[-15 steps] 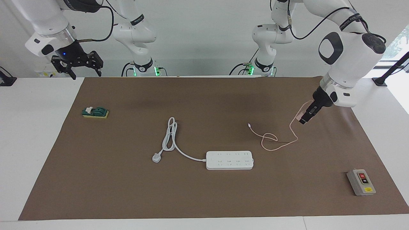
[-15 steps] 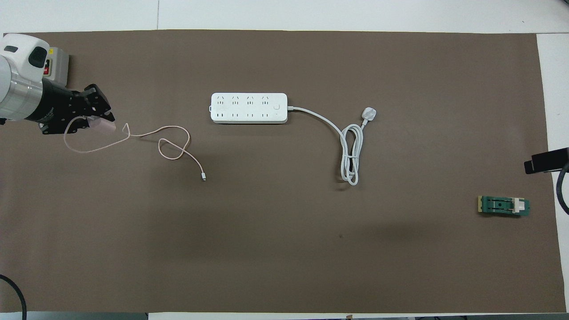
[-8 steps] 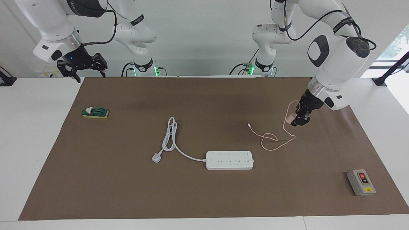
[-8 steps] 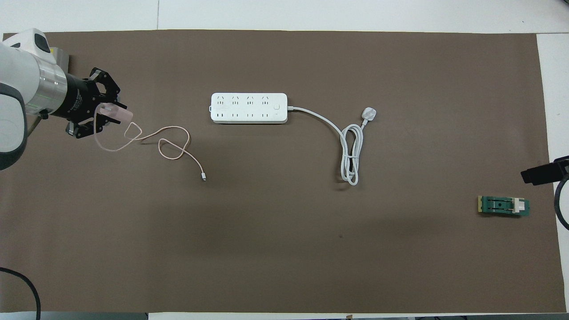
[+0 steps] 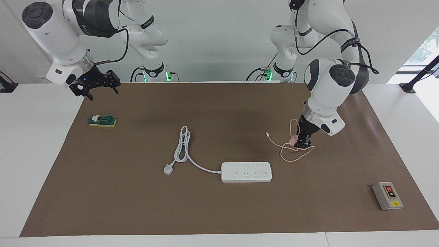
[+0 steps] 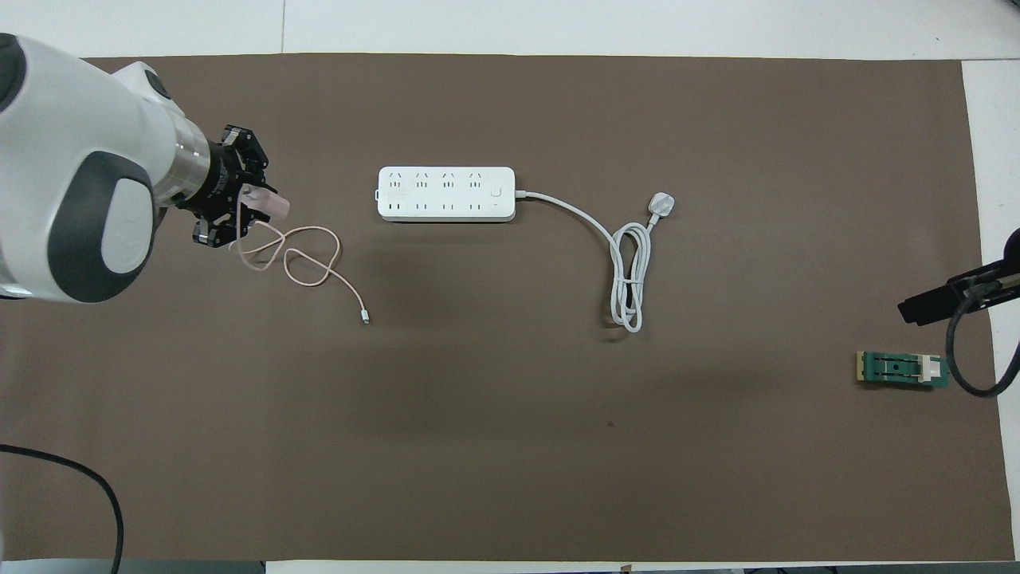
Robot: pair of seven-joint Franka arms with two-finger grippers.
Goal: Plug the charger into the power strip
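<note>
Meanwhile the left gripper (image 5: 303, 141) clamped the charger (image 5: 294, 139) above its coiled cable (image 5: 291, 156), while the right gripper (image 5: 97, 87) waited spread open above the mat's (image 5: 137, 206) edge.

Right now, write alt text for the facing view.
The left gripper holds the pink charger above its looped cable, short of the white power strip. The right gripper waits over the mat's edge.

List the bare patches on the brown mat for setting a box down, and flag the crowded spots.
Bare: the wide stretch nearer the robots than the white cord, reaching the green switch.
Crowded: around the left gripper holding the charger, over its cable loops beside the power strip.
</note>
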